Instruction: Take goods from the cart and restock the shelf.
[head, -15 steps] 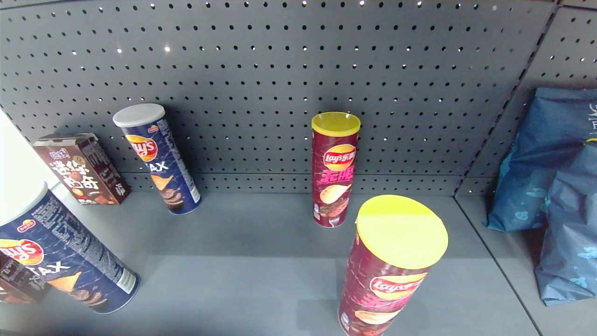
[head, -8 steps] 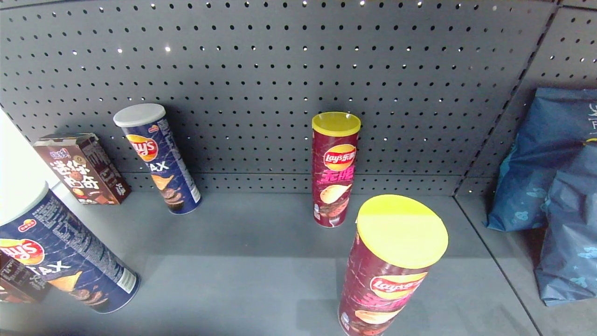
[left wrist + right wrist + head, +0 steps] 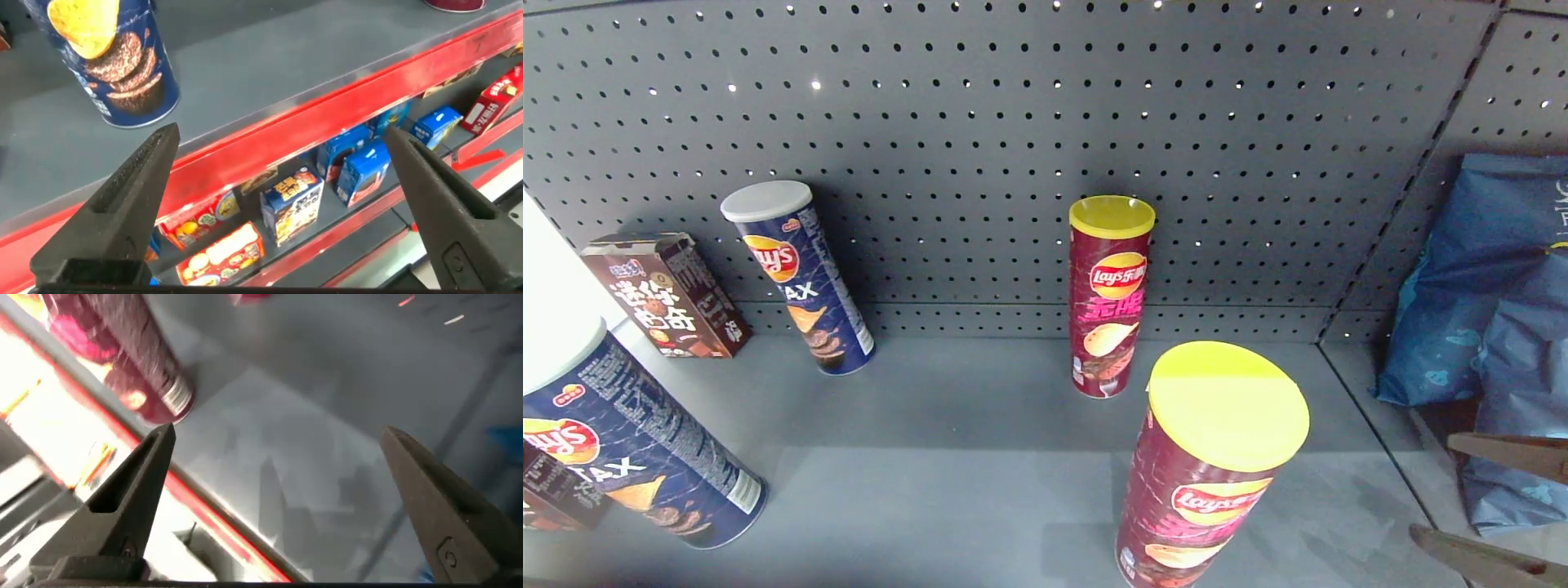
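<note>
1. Nearest me, my left hand (image 3: 274,139) hangs off the front of the shelf (image 3: 947,457), fingers spread with nothing between them. My right hand (image 3: 1431,486) is at the shelf's right front corner, spread as well and empty. I judge that suits my right hand reaching in over the shelf.
2. Under the shelf's red lip (image 3: 327,106), small boxes (image 3: 290,200) fill a lower tier.
3. At the front of the shelf stand the front red can (image 3: 1209,474) and, well to its left, the front blue can (image 3: 629,457), both upright. The right wrist view is smeared, so I only think the can beside the lip there is that red one.
4. Further in, the back red can (image 3: 1109,302) and back blue can (image 3: 796,278) stand by the pegboard (image 3: 1013,122), each behind its own flavour. The rows look sorted by kind, with gaps to fill.
5. A brown box (image 3: 666,294) sits far left, and blue bags (image 3: 1478,278) fill the next bay on the right.
</note>
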